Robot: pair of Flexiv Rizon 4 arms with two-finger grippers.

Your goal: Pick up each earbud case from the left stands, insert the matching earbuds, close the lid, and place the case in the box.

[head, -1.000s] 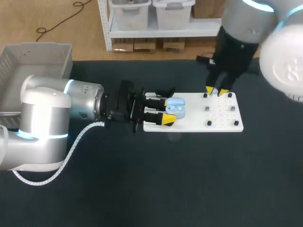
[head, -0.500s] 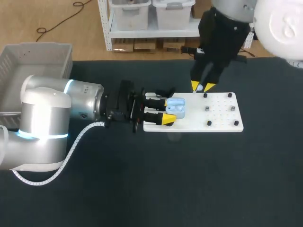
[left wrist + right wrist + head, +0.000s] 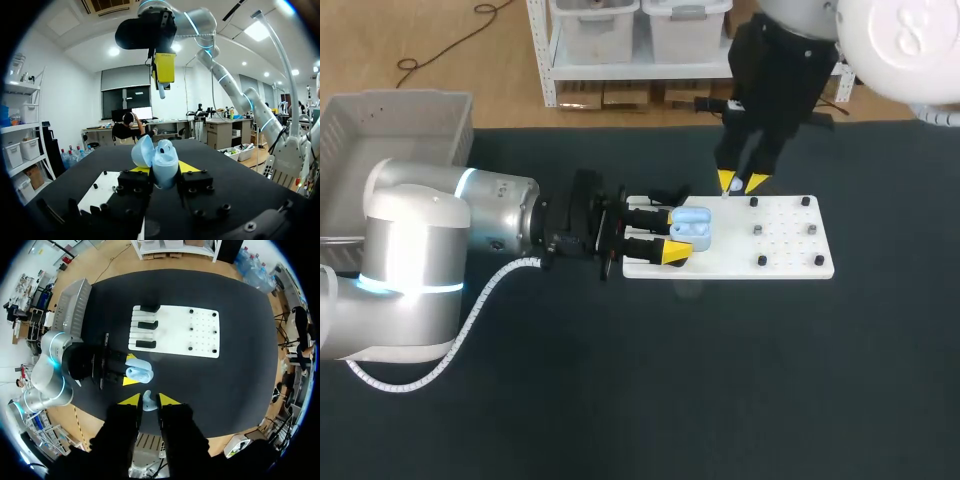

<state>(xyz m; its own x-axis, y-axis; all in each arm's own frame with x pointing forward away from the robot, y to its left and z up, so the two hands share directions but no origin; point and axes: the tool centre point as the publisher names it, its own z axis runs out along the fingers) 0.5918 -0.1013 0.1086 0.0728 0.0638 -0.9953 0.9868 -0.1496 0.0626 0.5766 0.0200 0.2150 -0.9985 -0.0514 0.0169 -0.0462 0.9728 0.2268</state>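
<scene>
Robotics lab: robot arms point(image 3: 430, 250), black table point(image 3: 650, 400)

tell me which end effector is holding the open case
The left end effector: it grips the open light blue case from two sides. The right end effector holds only a small earbud.

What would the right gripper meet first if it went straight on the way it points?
Most likely the open earbud case held by the left gripper: the right gripper, shut on an earbud, hangs almost directly above it. Depth is unclear, so it could narrowly miss.
</scene>
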